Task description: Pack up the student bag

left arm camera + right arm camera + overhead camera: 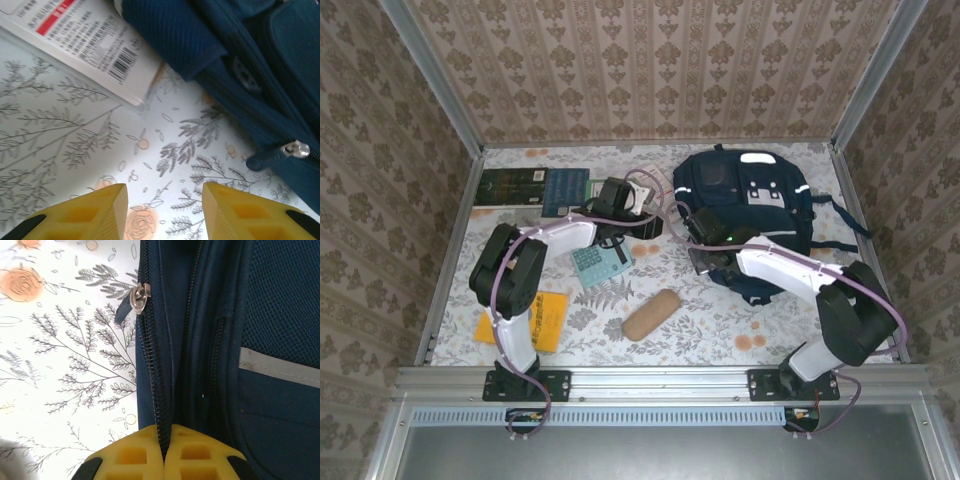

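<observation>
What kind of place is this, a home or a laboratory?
Probably a staged robot test cell, not a real home: the left arm and right arm are bolted to a metal rail, wallpapered panels stand in aluminium framing, and a floral-covered table holds the student bag.

The student bag [270,410] was made of matt navy woven cloth, with a coarse mesh panel [285,295] and a smooth pale grey stripe [277,367] sewn across it. Its zip pull [138,296] was finished in shiny metal. The right gripper's fingers [132,457] were moulded in matt yellow plastic. The table cover [65,355] was smooth and printed.
</observation>
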